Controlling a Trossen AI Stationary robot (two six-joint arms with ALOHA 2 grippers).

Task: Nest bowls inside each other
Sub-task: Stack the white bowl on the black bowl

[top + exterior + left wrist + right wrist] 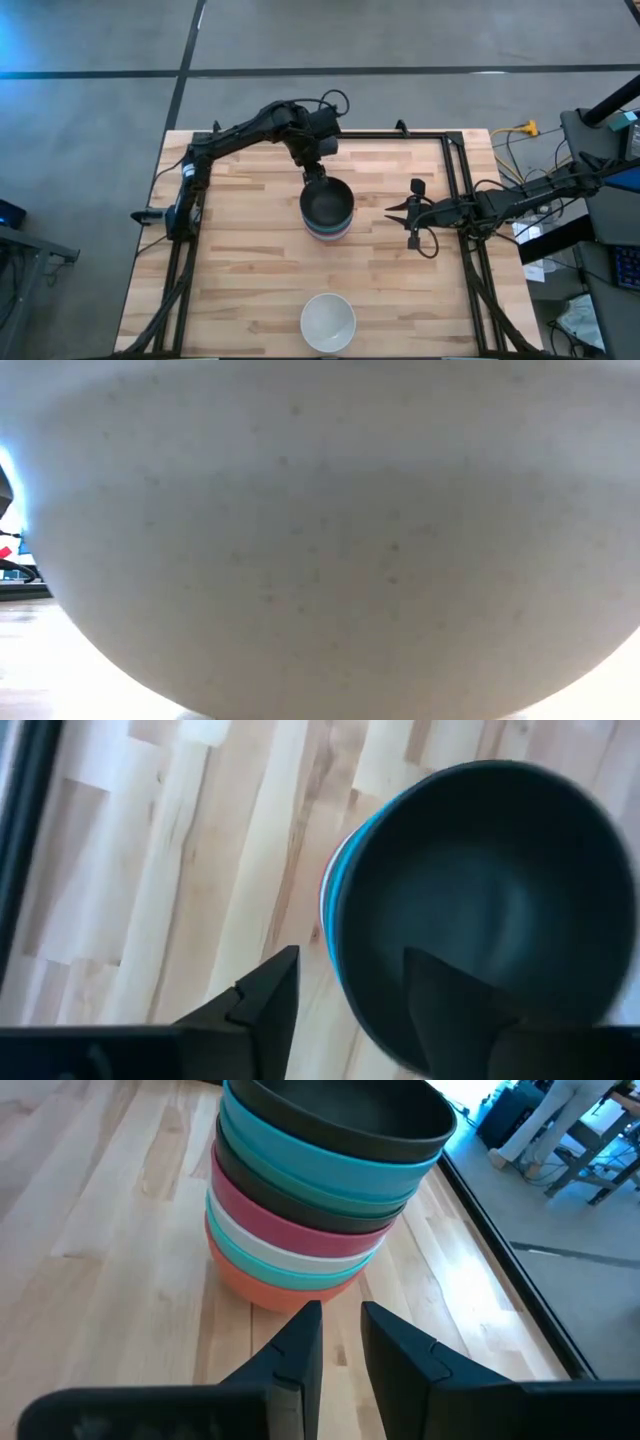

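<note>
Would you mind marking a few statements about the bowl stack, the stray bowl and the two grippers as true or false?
1. The top bowl of the stack is black. True; the black bowl sits uppermost.
2. The left gripper is clamped shut on the stack's rim. False; its fingers stand apart above the black bowl's rim, clear of it.
3. A white bowl sits alone near the table's front edge. True.
4. The bottom bowl of the stack is white. False; in the right wrist view the lowest one is orange-red.
5. The right gripper holds a bowl. False; it holds nothing and waits to the right of the stack, pointing at it.
</note>
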